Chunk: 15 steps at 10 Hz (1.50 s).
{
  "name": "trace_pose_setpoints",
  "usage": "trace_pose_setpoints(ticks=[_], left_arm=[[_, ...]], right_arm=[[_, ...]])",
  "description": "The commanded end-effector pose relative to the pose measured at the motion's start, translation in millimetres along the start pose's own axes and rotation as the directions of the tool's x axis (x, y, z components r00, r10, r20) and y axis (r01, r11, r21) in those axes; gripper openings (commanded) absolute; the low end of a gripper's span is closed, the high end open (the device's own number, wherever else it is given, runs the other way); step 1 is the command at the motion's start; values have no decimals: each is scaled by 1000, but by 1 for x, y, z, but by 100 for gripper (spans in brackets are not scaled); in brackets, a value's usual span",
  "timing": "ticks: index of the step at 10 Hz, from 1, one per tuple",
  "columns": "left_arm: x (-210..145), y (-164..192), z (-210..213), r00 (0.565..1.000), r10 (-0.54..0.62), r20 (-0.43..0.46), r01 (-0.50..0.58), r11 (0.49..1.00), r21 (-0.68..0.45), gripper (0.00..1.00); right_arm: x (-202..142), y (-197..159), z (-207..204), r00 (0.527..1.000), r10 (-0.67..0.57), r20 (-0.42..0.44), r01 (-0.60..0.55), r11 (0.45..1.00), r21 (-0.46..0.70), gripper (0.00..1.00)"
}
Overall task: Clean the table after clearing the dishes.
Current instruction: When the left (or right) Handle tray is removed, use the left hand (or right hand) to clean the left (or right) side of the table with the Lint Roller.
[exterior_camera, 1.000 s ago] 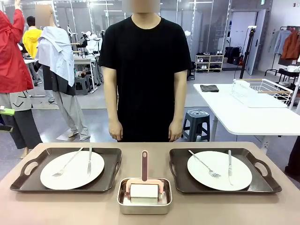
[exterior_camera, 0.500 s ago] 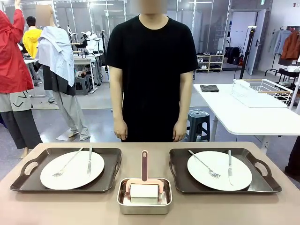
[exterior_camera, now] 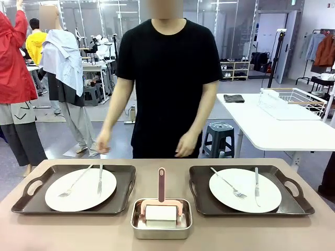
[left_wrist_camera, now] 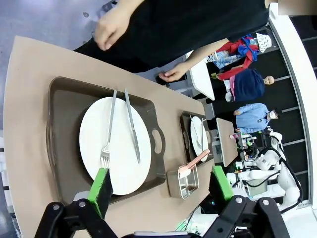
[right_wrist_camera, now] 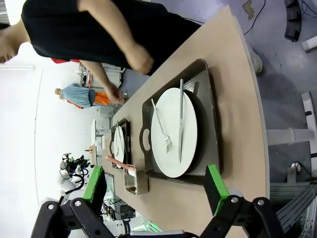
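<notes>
Two white plates sit on dark brown handled trays on the taupe table (exterior_camera: 162,246). The left plate (exterior_camera: 80,189) on its tray (exterior_camera: 31,201) carries a fork and a knife, as does the right plate (exterior_camera: 245,190) on its tray (exterior_camera: 298,201). A person in a black T-shirt stands at the far edge with both hands (exterior_camera: 186,148) lifted toward the table. My left gripper (left_wrist_camera: 158,184) hangs open high above the left plate (left_wrist_camera: 115,144). My right gripper (right_wrist_camera: 156,182) hangs open high above the right plate (right_wrist_camera: 174,131).
A small steel pan (exterior_camera: 161,219) between the trays holds a white roller with a pink handle (exterior_camera: 161,184) pointing away. A white side table (exterior_camera: 272,130) with a wire basket stands at the back right, a blue stool (exterior_camera: 219,137) beside it.
The person has leaned in and raised both hands from the sides toward the table edge. The plates, trays and pan have not moved.
</notes>
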<state>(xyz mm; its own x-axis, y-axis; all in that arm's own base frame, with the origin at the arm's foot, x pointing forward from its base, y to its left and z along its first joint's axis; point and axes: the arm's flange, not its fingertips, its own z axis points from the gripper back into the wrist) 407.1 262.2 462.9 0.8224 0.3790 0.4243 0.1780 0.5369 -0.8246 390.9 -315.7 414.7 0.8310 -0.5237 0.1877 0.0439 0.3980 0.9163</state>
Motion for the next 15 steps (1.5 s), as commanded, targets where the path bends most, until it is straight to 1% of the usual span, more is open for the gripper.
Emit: trace_pose_setpoints(ticks=[1, 15], left_arm=[[0, 1, 4, 1000, -6, 8, 6, 1000, -6, 100], [0, 1, 4, 1000, -6, 8, 6, 1000, -6, 100]], right_arm=[[-3, 1, 1, 1000, 5, 1, -5, 1000, 6, 100], [-3, 1, 1, 1000, 5, 1, -5, 1000, 6, 100]])
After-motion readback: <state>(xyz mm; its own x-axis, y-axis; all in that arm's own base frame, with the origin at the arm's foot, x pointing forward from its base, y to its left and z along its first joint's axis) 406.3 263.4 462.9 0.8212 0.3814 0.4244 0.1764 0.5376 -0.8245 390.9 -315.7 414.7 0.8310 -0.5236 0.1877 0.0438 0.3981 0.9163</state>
